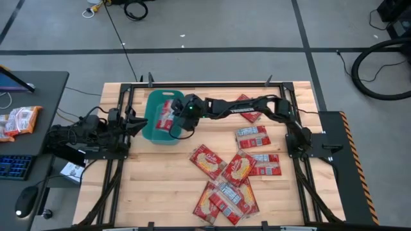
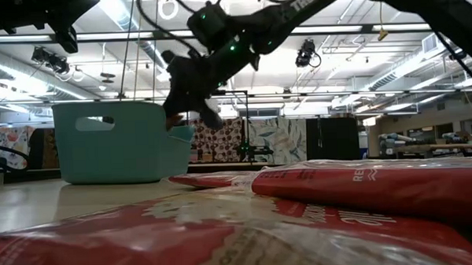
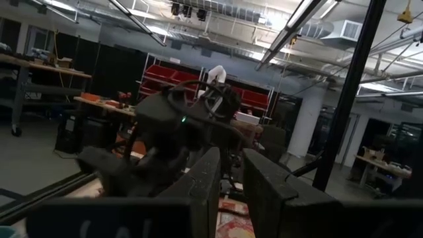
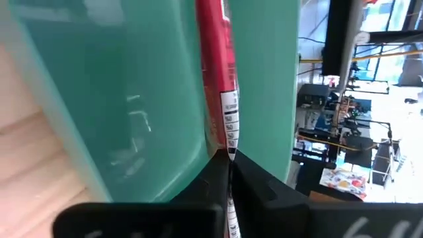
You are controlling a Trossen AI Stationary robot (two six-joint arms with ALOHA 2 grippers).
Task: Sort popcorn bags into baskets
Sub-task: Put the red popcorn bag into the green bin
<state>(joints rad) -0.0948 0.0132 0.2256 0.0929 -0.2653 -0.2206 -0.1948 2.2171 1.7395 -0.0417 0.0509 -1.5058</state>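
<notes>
The teal basket (image 1: pixel 149 109) (image 2: pixel 110 145) stands on the wooden table at the far left. My right gripper (image 1: pixel 174 128) (image 4: pixel 229 173) reaches across from the right, over the basket's near part, shut on a red popcorn bag (image 4: pixel 215 79) that points into the basket. Several more popcorn bags (image 1: pixel 239 167) lie flat on the table's middle and right, some overlapping. My left gripper (image 1: pixel 140 125) (image 3: pixel 231 178) waits just left of the basket, with a narrow gap between its fingers and nothing in it. My right gripper pinches the popcorn bag's sealed end edge (image 4: pixel 229 142), where the barcode is printed, between its two fingers. The fingers come slanting down from the table's right side. The bag shows edge-on and reaches ahead of the fingers into the basket; whether its far end rests there, I cannot tell.
Black frame rails (image 1: pixel 122 160) run along the table's left and right sides. A grey side desk at the left holds pale orange snack packets (image 1: pixel 19 120), a keyboard and a mouse. Bare wood (image 1: pixel 154 186) lies near the front left.
</notes>
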